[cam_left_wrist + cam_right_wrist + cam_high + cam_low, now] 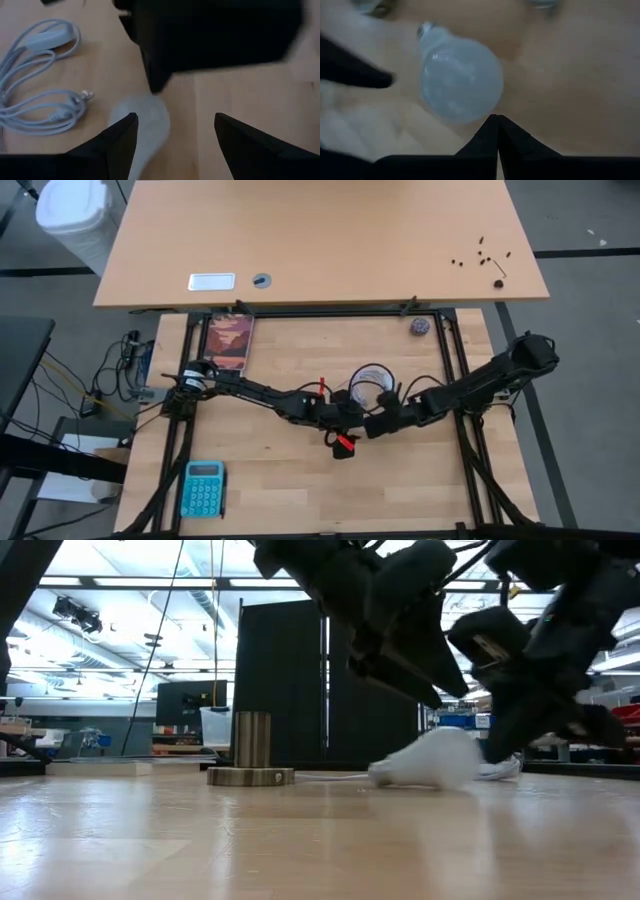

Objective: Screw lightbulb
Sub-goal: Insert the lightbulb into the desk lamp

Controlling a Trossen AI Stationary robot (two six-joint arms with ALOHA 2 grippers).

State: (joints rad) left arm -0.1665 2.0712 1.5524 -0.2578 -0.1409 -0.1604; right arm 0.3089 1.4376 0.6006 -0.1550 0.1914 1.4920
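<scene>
The white lightbulb [430, 762] lies on its side on the wooden table, its screw base [425, 30] pointing away from my right gripper. My right gripper [495, 120] is shut, its tips right at the bulb's round end [485, 112]. My left gripper [175, 135] hangs open, slanting down over the bulb [145, 117], which shows beside one finger [122, 137]. In the high view both grippers meet mid-table, left [340, 408] and right [372, 423], and they hide the bulb. My right gripper's shut fingertips [492, 125] come slanting down at the bulb's round glass end; I cannot tell whether they touch it. My left gripper's finger stands close beside the bulb, and whether it touches cannot be told either.
The round wooden socket [250, 750] stands upright on its base to the left of the bulb, its white cord [40, 85] coiled beside it. A teal calculator [203, 488] lies near left, a picture card [230, 343] far left, and a small ball [419, 327] far right.
</scene>
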